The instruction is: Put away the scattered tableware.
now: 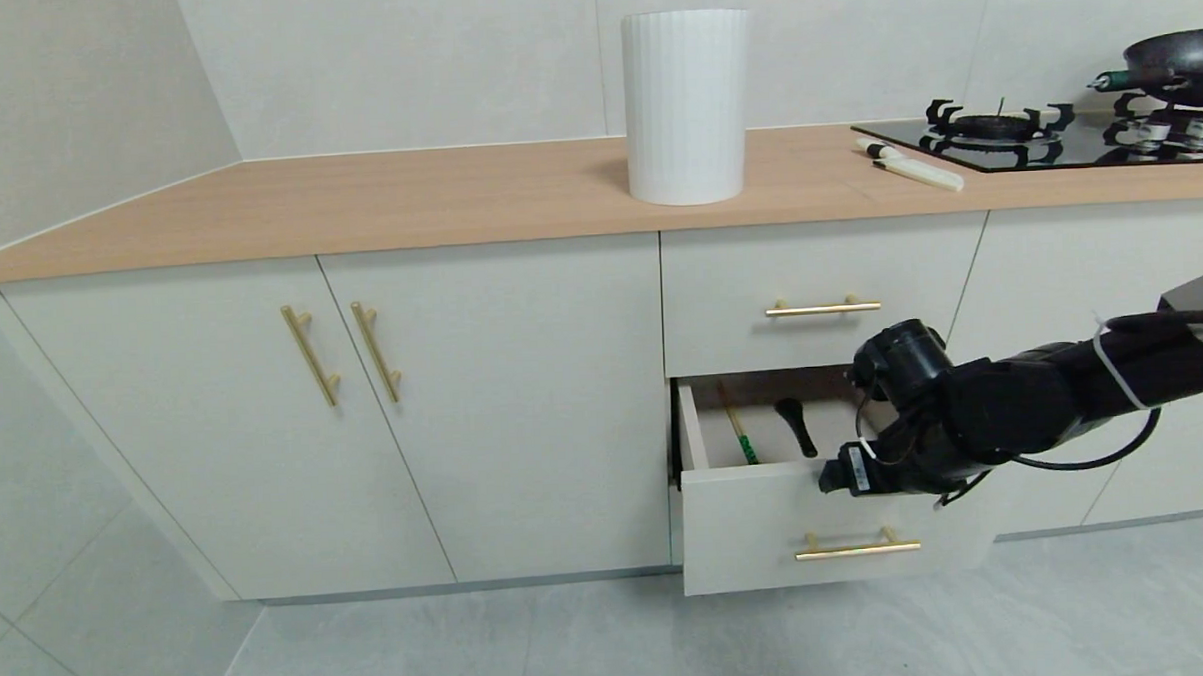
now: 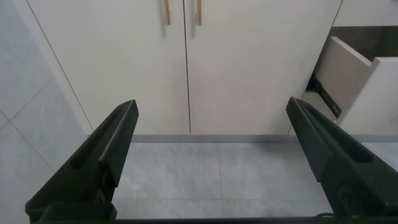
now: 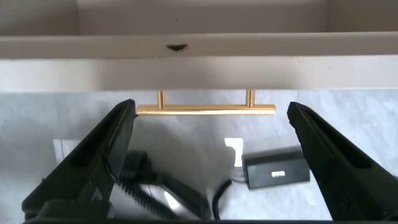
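- Finds the right gripper (image 1: 846, 475) at the top front edge of the open drawer (image 1: 748, 523), jaws apart and clamped on nothing; looks down over the drawer's lip onto its gold handle (image 3: 205, 110).
- Finds the left gripper (image 2: 211, 104) low before the cabinet doors (image 2: 249, 62), facing them; jaws apart too, empty.
- Counts chopsticks (image 1: 737, 435) and a black spoon (image 1: 797, 426) already lying in the drawer.
- Spots a white utensil (image 1: 916, 171) on the tabletop (image 1: 406, 195), just beside the hob (image 1: 1045, 142); cannot tell whether one piece or two.
- Lies above the right jaws and a little toward the robot's right, with the closed top drawer between; long axis slanted, mostly front to back on the tabletop.
- Judges the right arm the nearer; likely calls for a rise from drawer to tabletop and a grip across the utensil's narrow width.
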